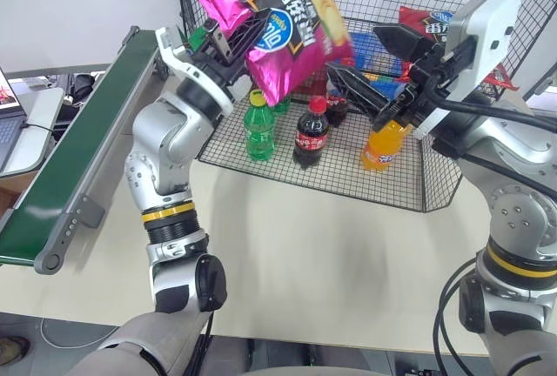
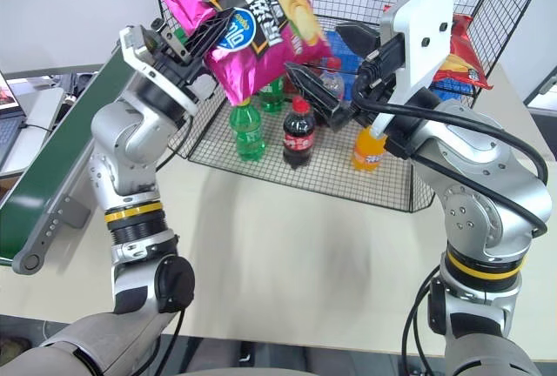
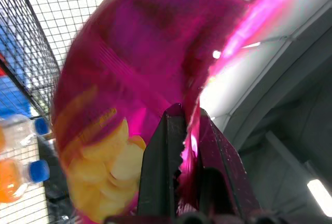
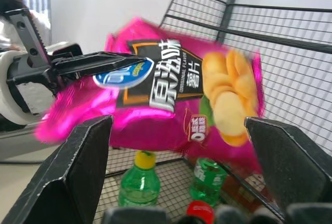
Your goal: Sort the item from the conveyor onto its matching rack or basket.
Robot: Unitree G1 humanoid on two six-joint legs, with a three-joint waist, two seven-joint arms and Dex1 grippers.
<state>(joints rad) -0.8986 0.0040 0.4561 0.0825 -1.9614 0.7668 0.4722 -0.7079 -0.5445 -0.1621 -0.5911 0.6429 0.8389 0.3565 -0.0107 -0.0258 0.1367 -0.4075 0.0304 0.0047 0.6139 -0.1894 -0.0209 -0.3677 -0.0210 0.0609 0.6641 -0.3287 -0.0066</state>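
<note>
I have the pink chip bag pinched by its crimped edge in the left gripper, jaws clamped on the foil, so the bag hangs free and flares out in the air above the bottles at the open front of the black wire rack. It is off the conveyor, which runs along my left side, and not yet inside the rack. Holding it high by the seam looks right for clearing the bottles. The right gripper stands wide open and empty just beside the bag, fingers pointing toward it; I judge it is set for a handover or to steady the bag, since the right arm sits closer to the rack. Inside the rack, on the mesh floor, stand a green soda bottle, a cola bottle and an orange soda bottle, with a red chip bag at the back. Risk: thin foil slipping from an edge pinch
</note>
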